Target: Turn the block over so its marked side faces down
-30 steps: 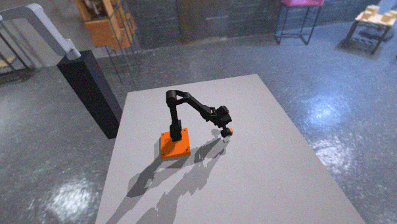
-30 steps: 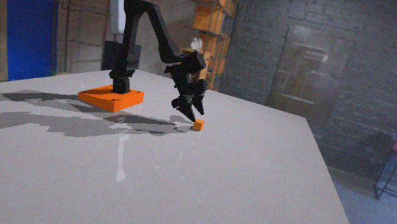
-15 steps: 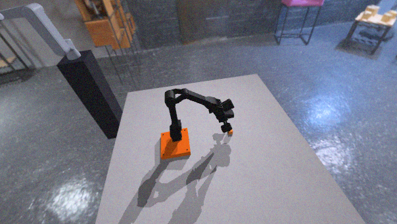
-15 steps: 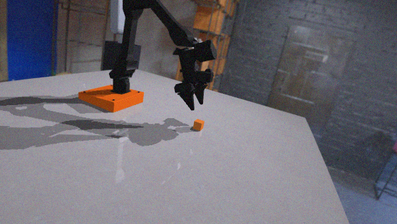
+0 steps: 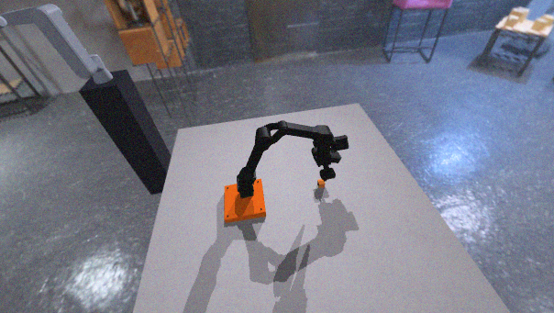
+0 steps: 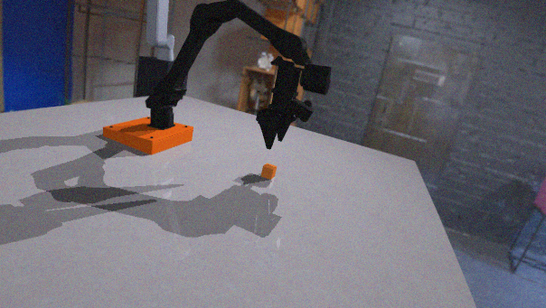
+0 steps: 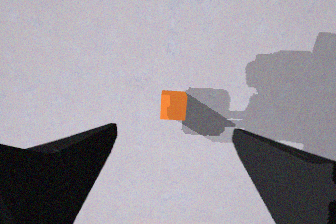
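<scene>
A small orange block [image 5: 321,184] [image 6: 268,172] [image 7: 174,105] rests on the grey table [image 5: 390,241] [image 6: 339,238] [image 7: 65,60]. No dark mark shows on its top in the wrist view, where part of the top is in shadow. A small dark patch shows on its side toward the arm's base in the top view, too small to tell clearly. The underside is hidden. My gripper [image 6: 275,144] [image 7: 175,131] is open and empty, pointing down above the block without touching it. In the wrist view the block lies beyond the fingertips, roughly centred between them.
The arm's orange base plate [image 5: 245,211] [image 6: 172,140] sits on the table to the left. The arm's shadow lies on the table around the block. A black pedestal [image 5: 126,127] stands beyond the table's left edge. A shelf and a pink chair [image 5: 424,0] are in the background.
</scene>
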